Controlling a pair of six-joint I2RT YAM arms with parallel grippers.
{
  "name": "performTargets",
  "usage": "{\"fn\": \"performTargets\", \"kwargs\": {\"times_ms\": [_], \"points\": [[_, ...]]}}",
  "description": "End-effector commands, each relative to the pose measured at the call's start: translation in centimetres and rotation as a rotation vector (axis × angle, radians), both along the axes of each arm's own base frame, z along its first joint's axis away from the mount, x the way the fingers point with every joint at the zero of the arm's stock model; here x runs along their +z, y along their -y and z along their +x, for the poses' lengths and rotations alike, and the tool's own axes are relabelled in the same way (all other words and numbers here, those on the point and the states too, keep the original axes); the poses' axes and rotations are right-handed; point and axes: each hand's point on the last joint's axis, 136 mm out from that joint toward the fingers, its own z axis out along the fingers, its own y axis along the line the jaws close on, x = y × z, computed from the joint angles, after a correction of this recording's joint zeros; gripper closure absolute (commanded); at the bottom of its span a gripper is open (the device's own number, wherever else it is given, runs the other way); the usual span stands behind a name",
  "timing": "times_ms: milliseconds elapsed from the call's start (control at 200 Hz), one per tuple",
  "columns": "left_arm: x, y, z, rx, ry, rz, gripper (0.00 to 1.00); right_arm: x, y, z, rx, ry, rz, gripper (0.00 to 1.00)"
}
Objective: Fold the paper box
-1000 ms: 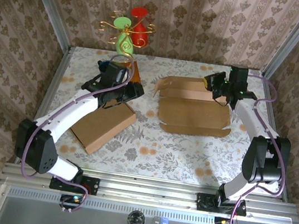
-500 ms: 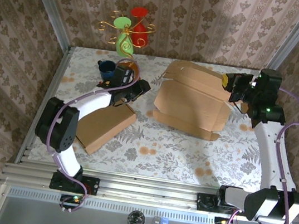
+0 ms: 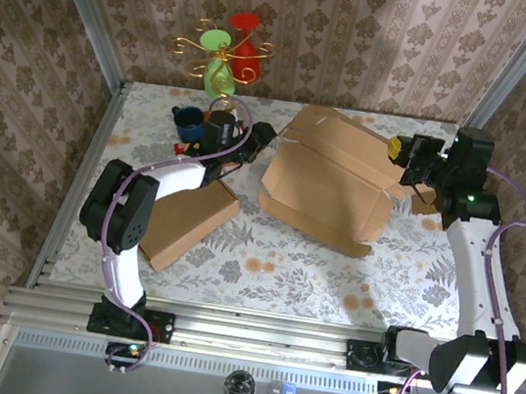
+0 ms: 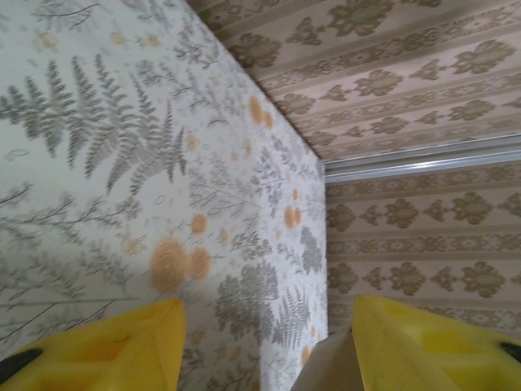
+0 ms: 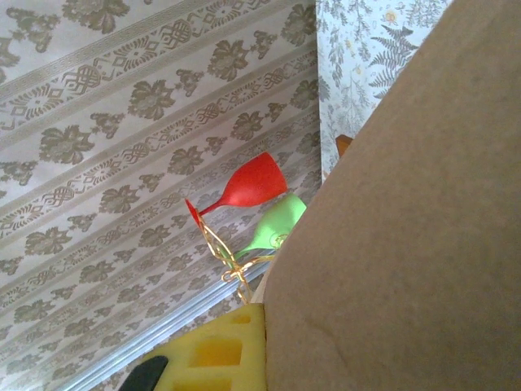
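Observation:
The paper box [image 3: 330, 182] is a flat brown cardboard cut-out, held tilted above the table's middle right. My right gripper [image 3: 405, 159] is shut on its right edge. In the right wrist view the cardboard [image 5: 407, 228] covers the right half, one yellow finger [image 5: 212, 350] lies against it, and the other finger is hidden behind it. My left gripper [image 3: 256, 143] hovers at the box's left edge. In the left wrist view its yellow fingers [image 4: 98, 350] stand wide apart, and a cardboard corner [image 4: 330, 371] pokes in beside the right-hand one, not gripped.
A second, closed cardboard box [image 3: 180, 219] lies on the table at the left. A blue cup [image 3: 190, 124] sits at the back left. Behind it a gold wire stand holds red and green glasses [image 3: 227, 53]. Patterned walls close in the sides and back.
The right arm has lifted the box off the table and tilted it. The left gripper has moved right toward the box's left edge and opened wider.

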Motion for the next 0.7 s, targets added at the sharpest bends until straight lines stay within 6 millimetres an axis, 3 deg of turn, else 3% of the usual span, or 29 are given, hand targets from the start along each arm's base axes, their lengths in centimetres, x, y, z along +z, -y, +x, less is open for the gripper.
{"fn": "performTargets", "kwargs": {"times_ms": [0, 180, 430, 695], "points": [[0.6, 1.9, -0.2, -0.045, 0.037, -0.06, 0.43, 0.6, -0.3, -0.3, 0.013, 0.023, 0.04, 1.0], [0.1, 2.8, -1.4, -0.048, 0.049, -0.079, 0.46, 0.0, -0.2, 0.3, -0.003, 0.024, 0.055, 1.0], [1.2, 3.1, -2.2, -0.058, 0.117, -0.08, 0.46, -1.1, -0.2, 0.7, -0.009, 0.005, 0.077, 1.0], [0.8, 4.4, -4.5, -0.154, 0.168, 0.039, 0.42, -2.7, -0.5, 0.9, -0.005, -0.03, 0.122, 1.0]]}}
